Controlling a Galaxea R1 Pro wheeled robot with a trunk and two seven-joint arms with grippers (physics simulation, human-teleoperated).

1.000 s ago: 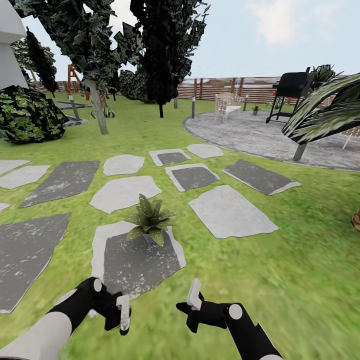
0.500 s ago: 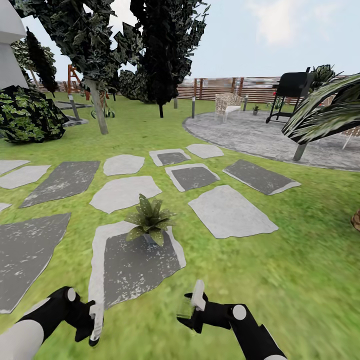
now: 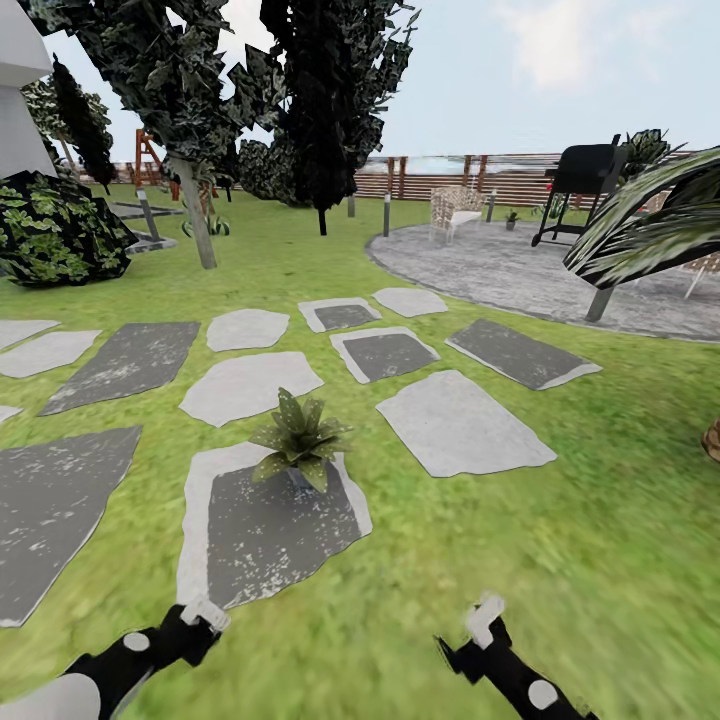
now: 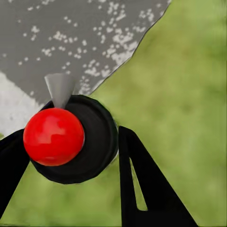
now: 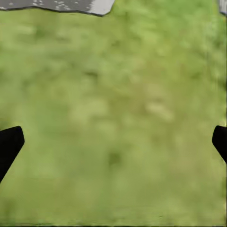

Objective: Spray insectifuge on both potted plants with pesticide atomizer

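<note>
One potted plant (image 3: 298,436), a low green rosette, sits on the far end of a grey stepping stone (image 3: 270,530) just ahead of me. A second small green plant (image 3: 511,216) stands far off on the round patio. My left gripper (image 3: 203,617) (image 4: 68,137) hangs low at the near left, shut on the pesticide atomizer (image 4: 97,142). The atomizer is seen end-on as a dark round body with a red ball and a grey nozzle. It can't be made out in the head view. My right gripper (image 3: 485,612) (image 5: 116,139) is open over bare grass, its fingertips far apart.
Several grey stepping stones (image 3: 460,425) cross the lawn ahead. Beyond them lie the round grey patio (image 3: 520,270), a wicker chair (image 3: 452,210), a black grill (image 3: 580,185) and the brown slatted fence (image 3: 440,175). Dark trees (image 3: 200,120) and a bush (image 3: 55,230) stand at the left.
Both arms have dropped and pulled back toward me. The left gripper with the atomizer swung left and down; the right gripper moved right and lower. The plant has not moved.
</note>
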